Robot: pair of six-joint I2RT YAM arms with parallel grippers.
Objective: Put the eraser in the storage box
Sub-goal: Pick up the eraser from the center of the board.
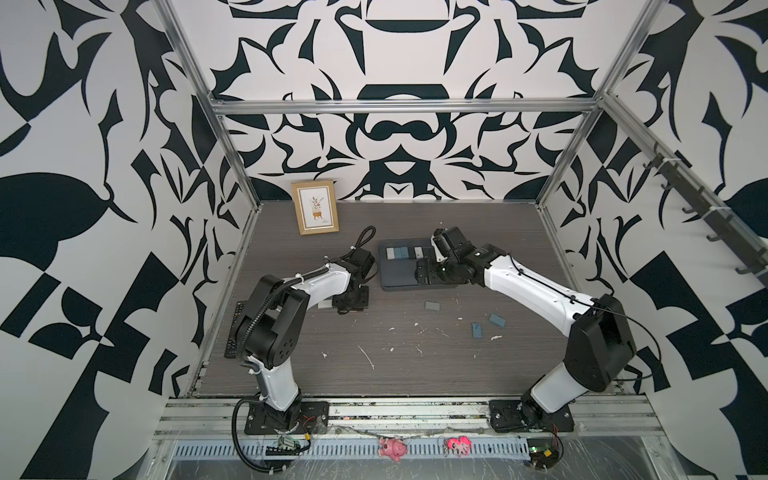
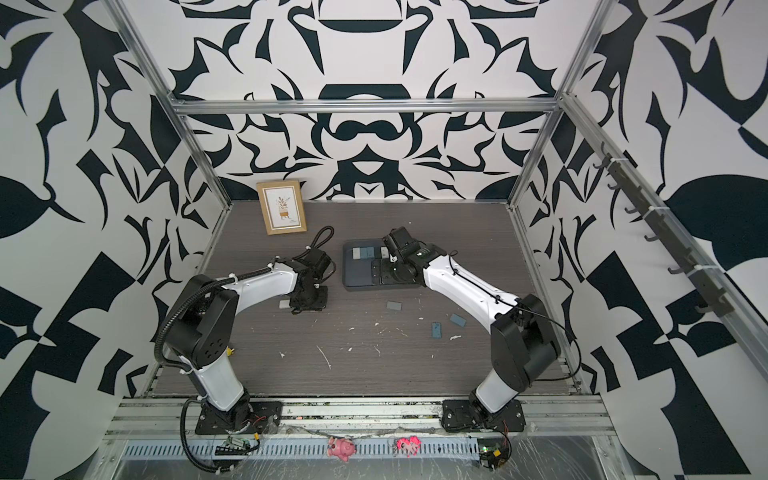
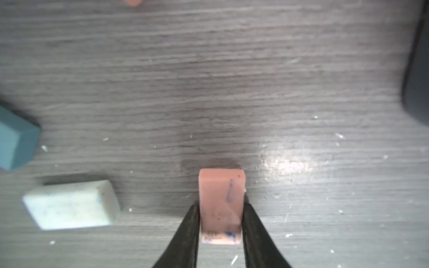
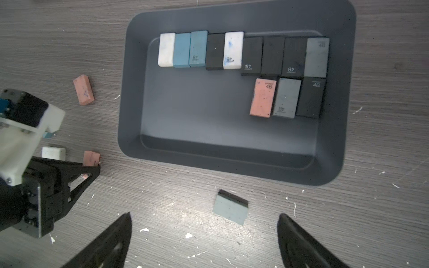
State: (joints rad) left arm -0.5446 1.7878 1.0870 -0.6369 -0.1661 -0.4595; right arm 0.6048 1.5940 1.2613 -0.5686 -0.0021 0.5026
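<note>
While the right hand (image 4: 204,215) hangs spread, the left hand (image 3: 221,206) pinches the pink eraser (image 3: 220,185).

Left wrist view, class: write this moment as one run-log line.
left gripper: shut on salmon-pink rectangular rubber eraser | right gripper: open, empty | dark slate-grey shallow plastic storage box: partly filled, held eraser outside

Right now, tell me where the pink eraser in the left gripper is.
In the left wrist view the pink eraser is pinched in the left gripper, low at the table beside a white eraser, left of the storage box.
</note>
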